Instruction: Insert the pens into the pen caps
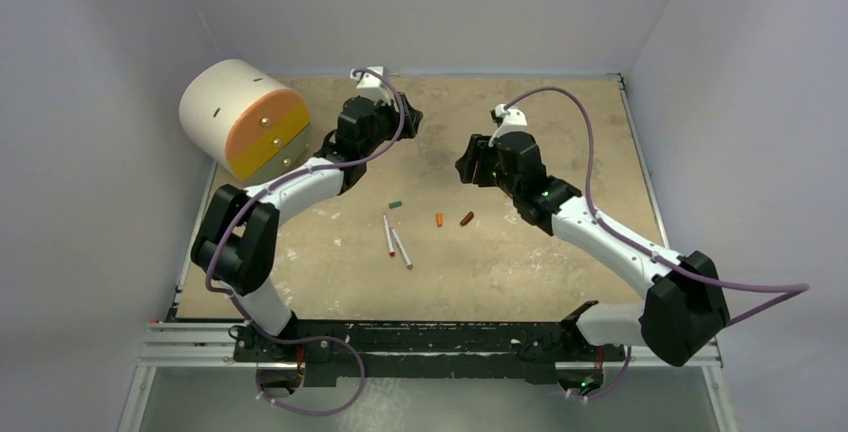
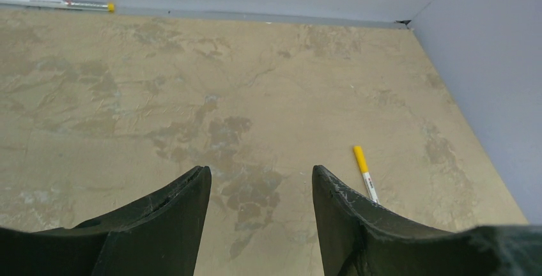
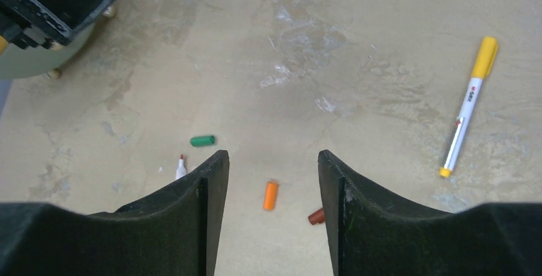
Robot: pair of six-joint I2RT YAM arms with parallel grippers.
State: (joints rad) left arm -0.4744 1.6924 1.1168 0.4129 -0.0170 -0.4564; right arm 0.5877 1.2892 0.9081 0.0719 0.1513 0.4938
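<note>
The table (image 1: 520, 272) carries a big white drum (image 1: 225, 102) with an orange-and-yellow face in its far left corner. The left arm (image 1: 300, 182) reaches up the left side toward the far edge, bent at the elbow. The left gripper (image 2: 261, 174) hangs over bare table with its fingers spread and nothing between them. The right arm (image 1: 600, 232) stretches from the near right corner toward the middle. The right gripper (image 3: 271, 154) sits well above the caps, its fingers also spread and holding nothing.

Two pens (image 1: 395, 242) lie side by side near the table's middle, their long axes running near to far. One bare red tip (image 3: 181, 166) points toward the far edge. A yellow-capped pen (image 3: 468, 107) lies in the far half, cap end toward the far edge. A fourth pen (image 2: 57, 2) lies along the far edge, yellow end to the right.

The green cap (image 1: 394, 205) sits just beyond the two pens. The orange cap (image 1: 439, 219) and brown cap (image 1: 467, 218) lie to their right, apart from each other.
</note>
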